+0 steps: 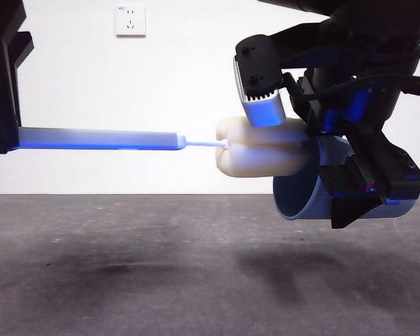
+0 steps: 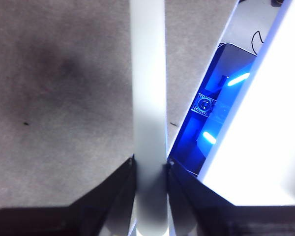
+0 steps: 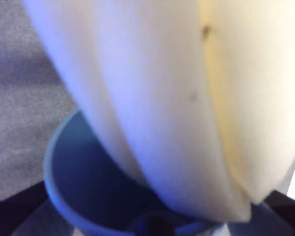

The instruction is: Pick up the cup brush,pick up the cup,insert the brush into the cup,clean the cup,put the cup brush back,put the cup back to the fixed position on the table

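Sponge head of the cup brush (image 3: pixel 187 98) fills the right wrist view, blurred and very close, its tip seen over the open mouth of the cup (image 3: pixel 88 187). In the front view the cup brush (image 1: pixel 259 147) is held level in the air, grey handle running from the left edge to a thin white neck and the cream sponge head. The sponge head is seen at the cup's (image 1: pixel 301 199) mouth; how far it is inside cannot be told. The cup is held tipped on its side, mouth turned toward the brush, clear above the surface (image 1: pixel 161 280).

The handle is gripped by the left end effector (image 2: pixel 150 169), jaws closed on both sides of it in the left wrist view; in the front view that end effector (image 1: pixel 3 133) is seen as a dark block at the left edge, with the arm coming down from the top corner. The cup is gripped by the right end effector (image 1: pixel 367 189), jaws closed on its wall, the arm entering from the upper right, bent down and big in frame. Shadows are cast on the surface below both.

A white wall with a socket (image 1: pixel 130 20) is seen behind.
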Tool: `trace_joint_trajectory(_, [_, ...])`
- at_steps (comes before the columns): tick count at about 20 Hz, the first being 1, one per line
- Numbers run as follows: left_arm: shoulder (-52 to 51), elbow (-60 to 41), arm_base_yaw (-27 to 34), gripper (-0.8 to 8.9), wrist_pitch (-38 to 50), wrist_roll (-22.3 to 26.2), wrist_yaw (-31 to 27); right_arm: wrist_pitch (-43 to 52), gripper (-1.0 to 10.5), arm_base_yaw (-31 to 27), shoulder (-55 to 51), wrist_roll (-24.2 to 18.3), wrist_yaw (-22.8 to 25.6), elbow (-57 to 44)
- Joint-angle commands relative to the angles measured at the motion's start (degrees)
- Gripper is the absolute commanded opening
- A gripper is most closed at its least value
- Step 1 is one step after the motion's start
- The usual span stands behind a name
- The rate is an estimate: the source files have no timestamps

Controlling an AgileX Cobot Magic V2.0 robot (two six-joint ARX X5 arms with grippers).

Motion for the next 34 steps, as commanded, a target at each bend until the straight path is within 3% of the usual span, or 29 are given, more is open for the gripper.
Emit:
trace_joint_trajectory(1, [0.3,0.0,-0.3,-0.09,0.1,-0.3,0.6,0.6,-0.2,1.4,0.3,-1.2,0.3,0.0])
trace_joint_trajectory(9, [7.8,0.0,-4.4,-0.09,2.8,-2.3,2.4,1.6,-0.2,2.2,0.3,-2.0,1.4,0.0])
trace_joint_trajectory(20, [7.9,0.0,-6.2,-0.09,-1.7,-2.3,1.9,1.4,-0.2,1.2,0.3,-2.0,1.2,0.0])
trace_joint_trajectory(34, [10.1,0.0,-6.2,-0.09,8.8,-4.4,4.2,1.6,-0.2,8.2,0.6,-2.8,1.1,0.0])
